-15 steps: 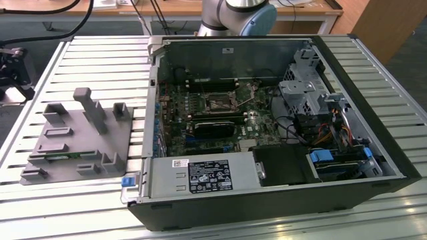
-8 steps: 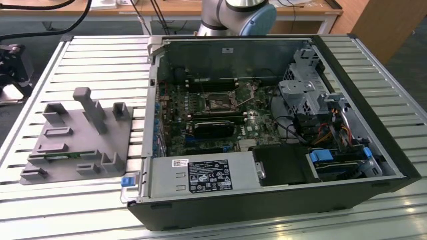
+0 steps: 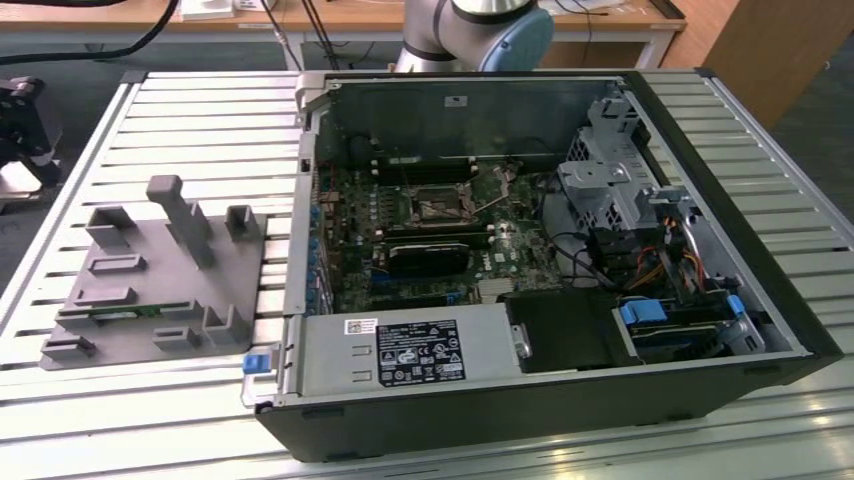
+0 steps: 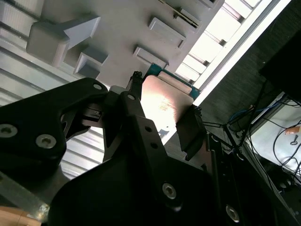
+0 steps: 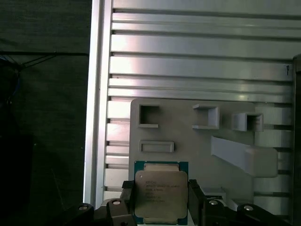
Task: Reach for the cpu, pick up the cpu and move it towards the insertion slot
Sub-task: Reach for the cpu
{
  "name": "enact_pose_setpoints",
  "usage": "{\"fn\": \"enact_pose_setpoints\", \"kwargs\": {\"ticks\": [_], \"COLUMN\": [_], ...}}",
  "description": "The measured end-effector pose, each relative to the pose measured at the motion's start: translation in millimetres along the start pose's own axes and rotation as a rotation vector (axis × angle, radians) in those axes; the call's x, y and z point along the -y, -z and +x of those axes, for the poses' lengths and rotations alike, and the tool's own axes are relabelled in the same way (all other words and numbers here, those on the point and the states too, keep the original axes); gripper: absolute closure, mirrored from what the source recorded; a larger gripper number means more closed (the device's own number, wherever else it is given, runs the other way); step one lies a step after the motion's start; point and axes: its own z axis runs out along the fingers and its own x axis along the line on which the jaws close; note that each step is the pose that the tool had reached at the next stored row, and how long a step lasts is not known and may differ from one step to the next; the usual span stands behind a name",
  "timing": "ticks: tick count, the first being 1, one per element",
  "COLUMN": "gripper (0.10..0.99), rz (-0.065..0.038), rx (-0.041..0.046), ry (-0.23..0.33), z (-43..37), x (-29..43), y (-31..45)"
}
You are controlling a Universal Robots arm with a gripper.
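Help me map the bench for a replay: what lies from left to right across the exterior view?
grey fixture plate → insertion slot → metal drive cage → case's right wall

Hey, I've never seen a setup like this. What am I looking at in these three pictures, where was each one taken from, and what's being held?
This is a robot arm working at a slatted metal table. The exterior view comes from a camera off the arm. It shows an open computer case and, on the exterior view's left, a grey holder plate. Inside the case, the small metal-framed square is the insertion slot. The two wrist views come from cameras riding on the arm. In both, the gripper has a black finger at each side of the cpu, a flat silvery chip, and clamps it, with the grey plate behind.
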Motion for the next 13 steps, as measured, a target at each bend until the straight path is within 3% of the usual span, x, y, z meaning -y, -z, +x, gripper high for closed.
{"fn": "enact_pose_setpoints", "kwargs": {"ticks": [13], "gripper": [0.545], "rz": [0.01], "rx": [-0.0002], "ry": [0.0], "z": [0.0], "x": [-1.5], "y": [18.3]}}
